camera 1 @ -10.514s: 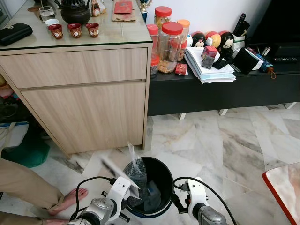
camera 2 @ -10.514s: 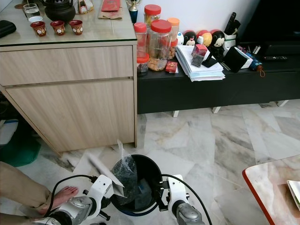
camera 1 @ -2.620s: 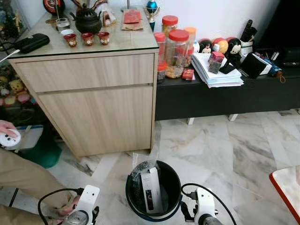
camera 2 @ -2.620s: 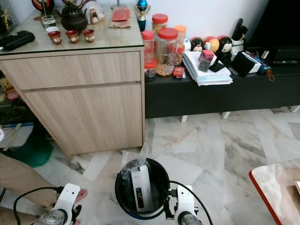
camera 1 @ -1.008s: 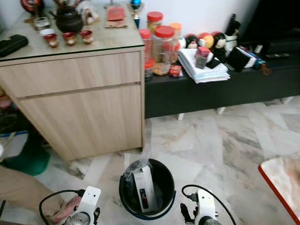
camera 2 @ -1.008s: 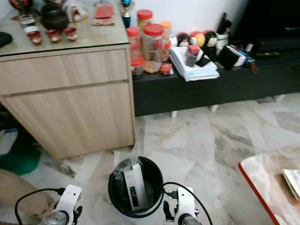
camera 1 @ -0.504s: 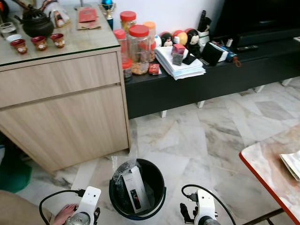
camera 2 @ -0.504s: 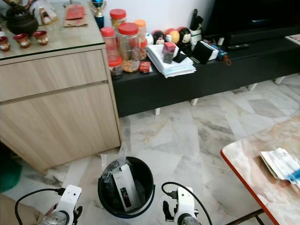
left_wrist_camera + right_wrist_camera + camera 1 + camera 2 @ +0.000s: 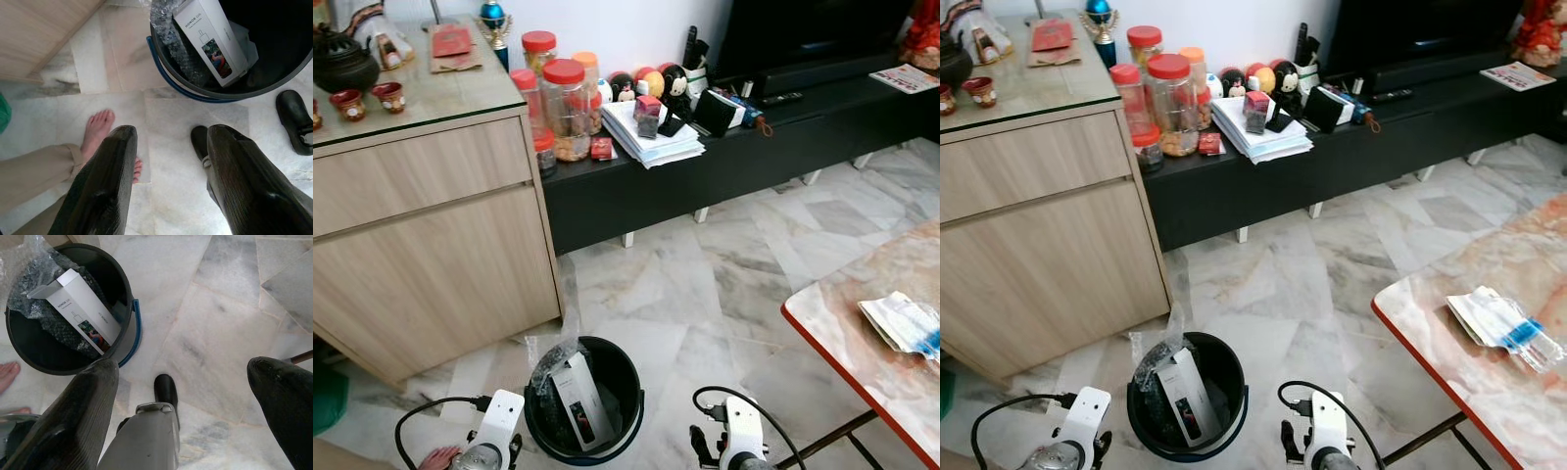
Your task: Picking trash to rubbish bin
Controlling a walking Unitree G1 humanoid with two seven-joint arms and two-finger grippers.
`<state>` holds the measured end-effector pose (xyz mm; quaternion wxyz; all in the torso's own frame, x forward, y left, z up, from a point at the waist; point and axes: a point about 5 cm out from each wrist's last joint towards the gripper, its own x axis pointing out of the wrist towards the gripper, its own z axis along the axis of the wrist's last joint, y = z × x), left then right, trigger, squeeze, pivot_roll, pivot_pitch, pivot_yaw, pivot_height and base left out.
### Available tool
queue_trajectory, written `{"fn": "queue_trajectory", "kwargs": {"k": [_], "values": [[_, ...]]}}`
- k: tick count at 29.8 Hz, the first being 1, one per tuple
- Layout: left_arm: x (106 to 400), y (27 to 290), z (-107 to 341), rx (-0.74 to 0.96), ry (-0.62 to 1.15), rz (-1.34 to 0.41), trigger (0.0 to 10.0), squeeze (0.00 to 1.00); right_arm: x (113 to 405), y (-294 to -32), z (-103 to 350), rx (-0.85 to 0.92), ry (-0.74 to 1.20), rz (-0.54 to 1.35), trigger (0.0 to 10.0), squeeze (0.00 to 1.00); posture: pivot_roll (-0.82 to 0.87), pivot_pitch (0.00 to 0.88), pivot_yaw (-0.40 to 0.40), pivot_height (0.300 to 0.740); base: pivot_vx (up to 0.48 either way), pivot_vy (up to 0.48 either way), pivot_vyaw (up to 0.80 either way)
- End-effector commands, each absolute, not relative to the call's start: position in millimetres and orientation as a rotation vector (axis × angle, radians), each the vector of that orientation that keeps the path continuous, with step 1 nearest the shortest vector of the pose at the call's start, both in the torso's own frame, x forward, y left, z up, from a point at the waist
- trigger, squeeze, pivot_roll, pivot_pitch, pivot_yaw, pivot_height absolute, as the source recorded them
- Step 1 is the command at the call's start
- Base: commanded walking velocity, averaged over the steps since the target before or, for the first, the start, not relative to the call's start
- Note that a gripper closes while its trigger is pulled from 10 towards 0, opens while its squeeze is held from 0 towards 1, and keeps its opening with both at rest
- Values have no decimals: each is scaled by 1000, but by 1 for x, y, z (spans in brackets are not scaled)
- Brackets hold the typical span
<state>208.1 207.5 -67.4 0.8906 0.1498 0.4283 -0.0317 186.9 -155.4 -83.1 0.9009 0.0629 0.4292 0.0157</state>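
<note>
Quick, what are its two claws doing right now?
Left gripper: open, holding nothing.
Right gripper: open, holding nothing.

Four cameras, all facing down on one stretch of marble floor.

From the head we look forward and steeply down, from some height, at the black bin (image 9: 584, 399) and cabinet (image 9: 431, 245). Our wrist cameras hang low, looking along each gripper's fingers; both share the bin and its white box (image 9: 212, 41).

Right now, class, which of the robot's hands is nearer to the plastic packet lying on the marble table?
The right hand. It hangs low on the table's side of the black bin; the left hand hangs on the bin's far side from the plastic packet on the marble table.
</note>
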Motion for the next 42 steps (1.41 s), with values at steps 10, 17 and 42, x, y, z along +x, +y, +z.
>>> {"fn": "queue_trajectory", "kwargs": {"k": [10, 17, 42], "values": [[198, 210, -72, 358, 914, -82, 10000, 0, 181, -155, -86, 126, 908, 37, 10000, 0, 98, 32, -17, 740, 0, -171, -597], [197, 210, -73, 360, 918, -80, 10000, 0, 181, -155, -86, 125, 909, 39, 10000, 0, 98, 23, -16, 740, 0, -184, -596], [198, 211, -72, 361, 913, -71, 10000, 0, 182, -155, -85, 124, 905, 39, 10000, 0, 97, 21, -19, 740, 0, -91, -585]]}}
